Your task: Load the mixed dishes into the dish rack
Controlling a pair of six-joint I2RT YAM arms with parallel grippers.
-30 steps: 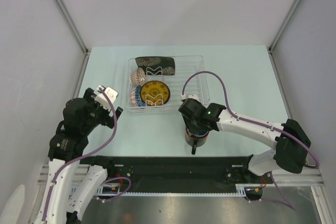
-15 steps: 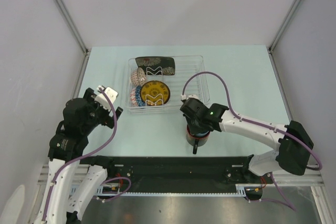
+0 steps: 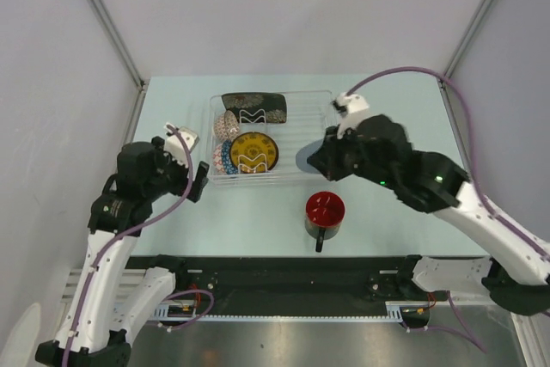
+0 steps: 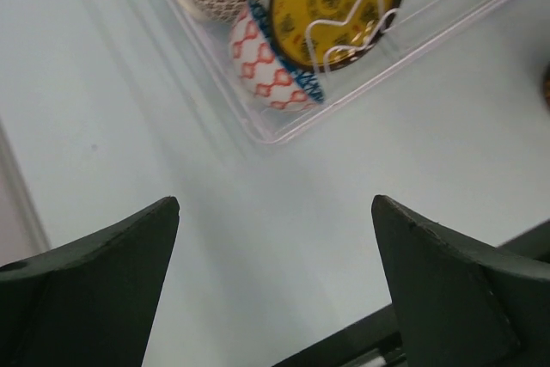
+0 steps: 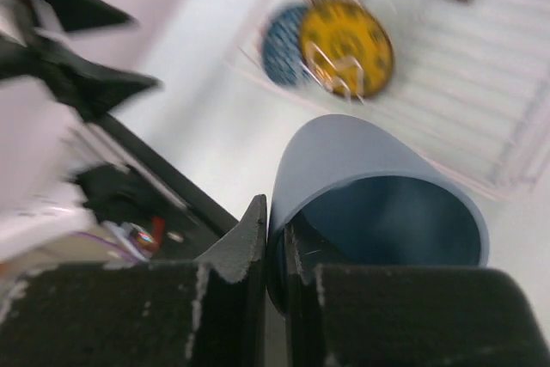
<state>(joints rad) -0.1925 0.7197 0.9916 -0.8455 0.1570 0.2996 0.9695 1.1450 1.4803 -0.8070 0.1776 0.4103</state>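
Note:
The clear dish rack (image 3: pixel 275 94) holds the dark plate with the yellow round centre (image 3: pixel 253 151), the blue-patterned bowl (image 3: pixel 223 158), a brown-patterned bowl (image 3: pixel 227 125) and a dark dish (image 3: pixel 253 107). The red mug (image 3: pixel 325 211) stands upright on the table in front of the rack, its inside red. My right gripper (image 3: pixel 320 161) is shut on the rim of a light-blue cup (image 5: pixel 378 186), held tilted in the air over the rack's near right corner. My left gripper (image 4: pixel 275 212) is open and empty, above the table left of the rack (image 4: pixel 258 131).
The black rail (image 3: pixel 275 268) runs along the table's near edge. Grey walls close in the left, right and back. The right arm (image 3: pixel 430 182) crosses over the table's right half. The right wrist view is blurred.
My right gripper rose from the red mug with the light-blue cup and swung backward to the rack's corner. The mug stays on the table. My left arm shifted slightly right.

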